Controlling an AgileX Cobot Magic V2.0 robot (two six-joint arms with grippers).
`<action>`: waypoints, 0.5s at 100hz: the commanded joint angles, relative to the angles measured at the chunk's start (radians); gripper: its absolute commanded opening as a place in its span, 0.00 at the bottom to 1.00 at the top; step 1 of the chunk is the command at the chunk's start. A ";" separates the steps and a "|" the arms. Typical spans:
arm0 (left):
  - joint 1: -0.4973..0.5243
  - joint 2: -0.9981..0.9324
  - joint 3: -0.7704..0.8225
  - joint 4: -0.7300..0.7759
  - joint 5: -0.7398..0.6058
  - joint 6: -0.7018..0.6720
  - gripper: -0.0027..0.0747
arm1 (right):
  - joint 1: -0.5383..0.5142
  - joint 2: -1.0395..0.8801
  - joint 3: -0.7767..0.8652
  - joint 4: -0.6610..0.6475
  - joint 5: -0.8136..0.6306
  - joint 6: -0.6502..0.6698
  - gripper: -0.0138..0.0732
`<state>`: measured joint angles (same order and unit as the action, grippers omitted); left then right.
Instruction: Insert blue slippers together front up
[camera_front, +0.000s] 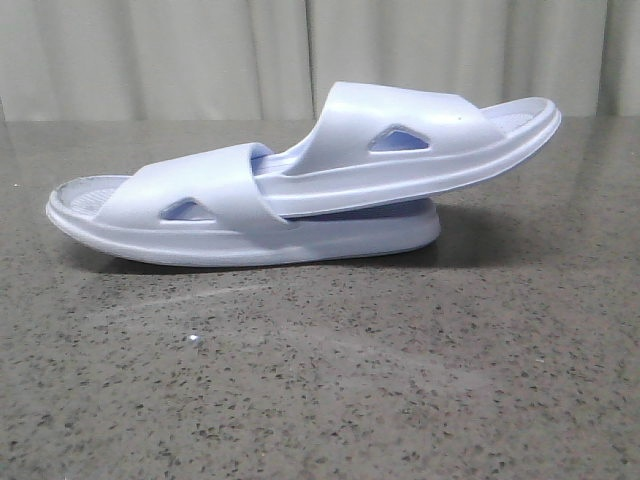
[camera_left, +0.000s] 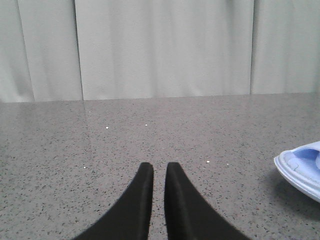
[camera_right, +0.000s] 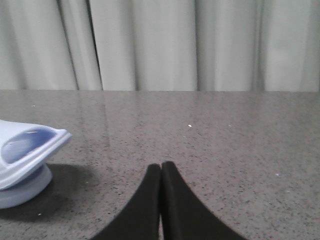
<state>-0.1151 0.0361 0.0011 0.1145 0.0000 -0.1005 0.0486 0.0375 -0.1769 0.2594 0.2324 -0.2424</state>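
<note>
The left gripper (camera_left: 159, 172) hovers low over the speckled stone table (camera_front: 330, 380) with its black fingers (camera_left: 137, 200) a narrow slit apart, holding nothing. The right gripper (camera_right: 160, 170) has its fingers pressed together and is likewise empty. Neither touches the blue slippers (camera_front: 300, 190), which lie between them at the table's middle. The upper slipper (camera_front: 420, 140) has one end pushed under the strap of the lower slipper (camera_front: 200, 205), its other end tilting up and overhanging. The nesting looks done, so the risk seems to be disturbance. A sweeping arm could clip that raised, unsupported end and lever the light foam piece out. The lower one could also skid on the smooth stone.
</note>
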 joint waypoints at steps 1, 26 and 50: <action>-0.008 0.011 0.009 0.002 -0.079 -0.008 0.06 | 0.008 -0.002 0.000 -0.180 -0.129 0.179 0.04; -0.008 0.011 0.009 0.002 -0.079 -0.008 0.06 | 0.010 -0.069 0.122 -0.242 -0.268 0.263 0.04; -0.008 0.011 0.009 0.002 -0.079 -0.008 0.06 | 0.011 -0.069 0.185 -0.242 -0.281 0.281 0.04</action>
<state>-0.1151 0.0361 0.0011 0.1145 0.0000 -0.1005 0.0564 -0.0093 0.0099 0.0300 0.0515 0.0314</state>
